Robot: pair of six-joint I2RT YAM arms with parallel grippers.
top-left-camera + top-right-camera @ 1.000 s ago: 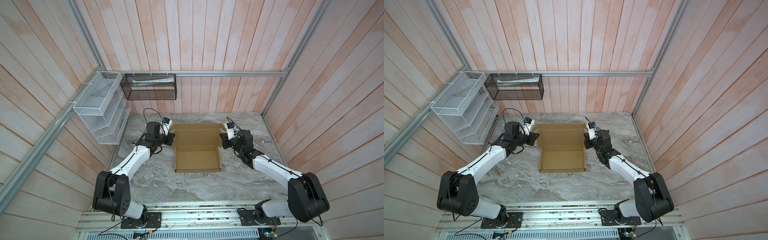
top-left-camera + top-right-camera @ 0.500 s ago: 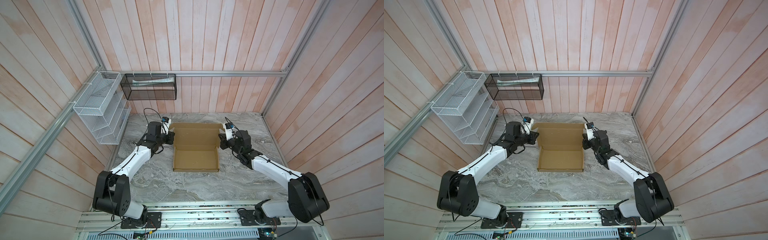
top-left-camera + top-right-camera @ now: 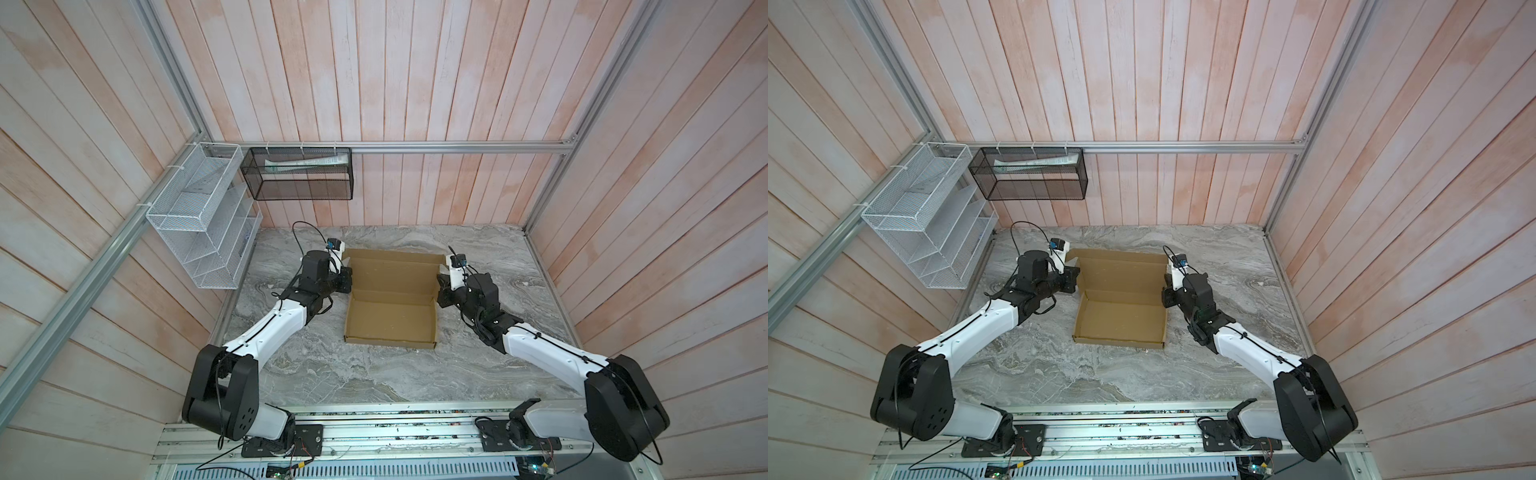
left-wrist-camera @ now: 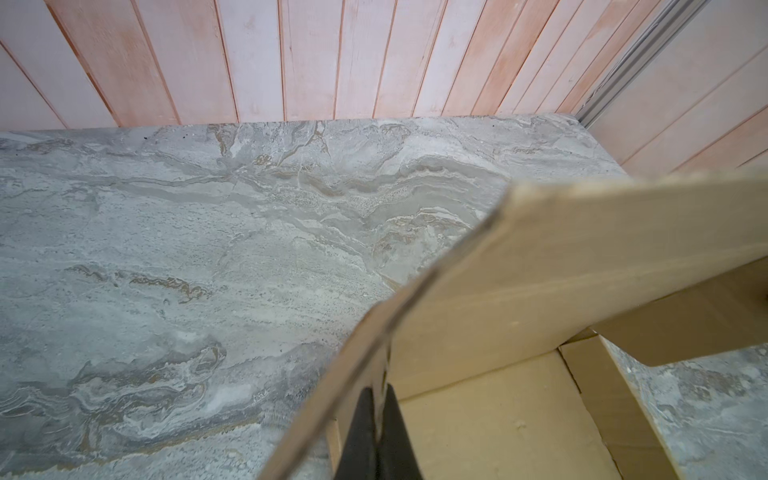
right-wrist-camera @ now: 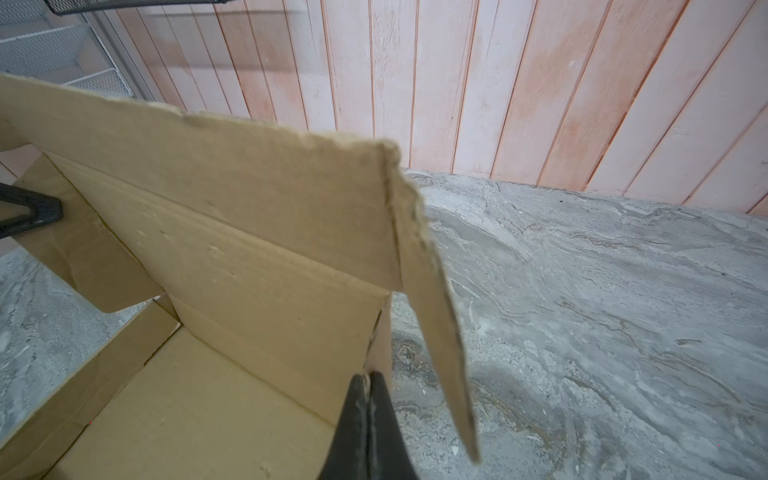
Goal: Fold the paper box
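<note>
My left arm (image 3: 270, 332) stretches forward and inward, elbow low; my left end effector (image 3: 349, 280) is pinched tight on the box (image 3: 390, 324) edge; my right arm (image 3: 544, 353) mirrors it; my right end effector (image 3: 439, 293) is likewise clamped on the opposite edge.

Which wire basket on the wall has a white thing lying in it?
The black mesh wire basket on the back rail: a long white item lies inside. The white wire rack hangs on the side rail.
</note>
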